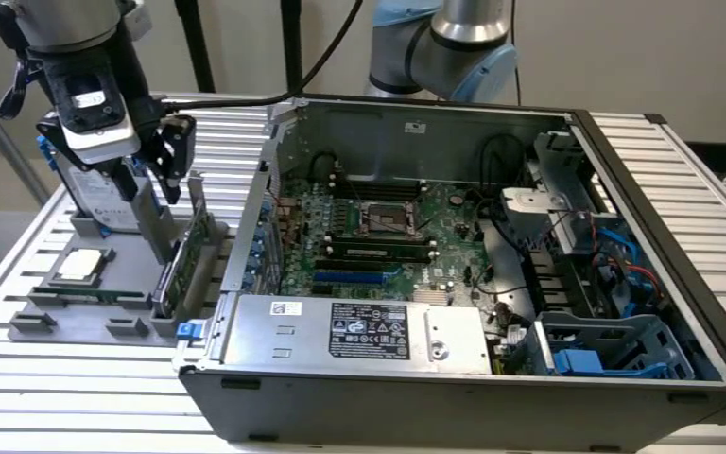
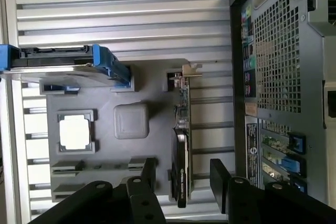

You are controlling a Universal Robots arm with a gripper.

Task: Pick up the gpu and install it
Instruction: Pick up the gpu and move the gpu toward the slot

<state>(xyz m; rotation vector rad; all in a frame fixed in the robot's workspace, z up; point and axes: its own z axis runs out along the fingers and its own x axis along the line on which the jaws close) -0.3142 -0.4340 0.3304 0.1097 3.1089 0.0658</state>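
Gpu [image 2: 181, 145] on edge in grey tray [image 2: 131, 153], wide-spread pincer [image 1: 151, 184] just above

The arm [image 1: 452, 43] holds its wrist [image 1: 71, 26] upright at the exterior view's left, gripper [image 1: 151, 184] pointing straight down. Its two black fingers [image 2: 148, 176] stand wide apart.

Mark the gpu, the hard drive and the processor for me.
gpu [image 2: 180, 171], wrist view, black face.
hard drive [image 2: 58, 72], wrist view, silver side.
processor [image 2: 75, 132], wrist view, metal lid centre.
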